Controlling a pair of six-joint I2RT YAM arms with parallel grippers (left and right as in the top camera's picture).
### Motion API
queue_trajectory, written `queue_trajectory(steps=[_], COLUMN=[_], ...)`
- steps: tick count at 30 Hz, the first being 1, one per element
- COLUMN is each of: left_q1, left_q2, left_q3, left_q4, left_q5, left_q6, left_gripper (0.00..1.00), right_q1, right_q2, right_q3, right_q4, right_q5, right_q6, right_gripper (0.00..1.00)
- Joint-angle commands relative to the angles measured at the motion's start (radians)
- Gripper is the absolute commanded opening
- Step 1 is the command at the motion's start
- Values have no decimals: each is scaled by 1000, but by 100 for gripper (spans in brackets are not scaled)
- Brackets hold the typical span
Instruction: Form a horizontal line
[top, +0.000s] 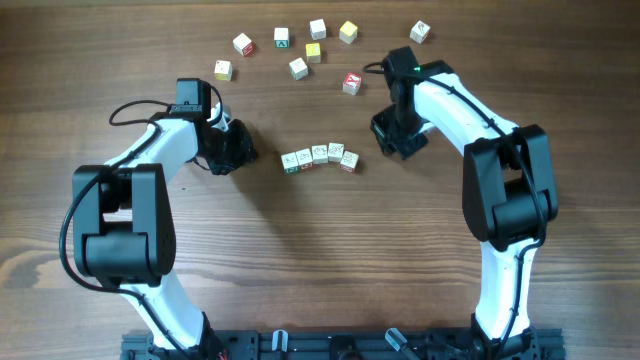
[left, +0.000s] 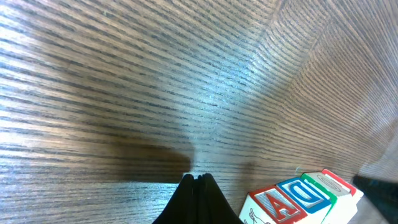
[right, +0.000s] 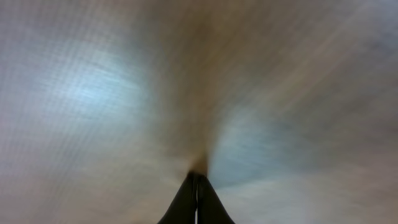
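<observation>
So, my row of five tiny whitish cubes with red and green printed faces sits on the brown wooden table, long axis left-to-right, slightly bowed. It's between the arms: left gripper just off its left end and level with it, right gripper near the right end but a bit farther back. Both have fingers pinched together, holding nothing. Left wrist cam shows a red "A"; the blue letter beside it I can't read.

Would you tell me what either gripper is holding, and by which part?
Nothing: the left gripper and right gripper are both shut, empty.
</observation>
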Motion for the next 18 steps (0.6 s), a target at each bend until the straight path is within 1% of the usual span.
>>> queue_trajectory(steps=[1,6,9,13,18], left_q1=[-3,-3,-3,-3,-3], left_q2=[8,8,8,8,8], left_q3=[-9,-9,-9,-9,-9], left_q4=[3,3,3,3,3], left_q5=[-10,-10,-10,-10,-10], left_q6=[-5,-5,-5,-5,-5], left_gripper=[4,4,4,4,4], right_q1=[14,46,76,124,189], right_q2=[14,14,14,14,14], right_q3=[-4,-4,-4,-4,-4], right_q4=[-103,-276,-340,-346,-302], right_q5=[-95,-216,-220,-275,-290], right_q6=[-224,-390,-391,-444,-458], right_gripper=[4,4,4,4,4])
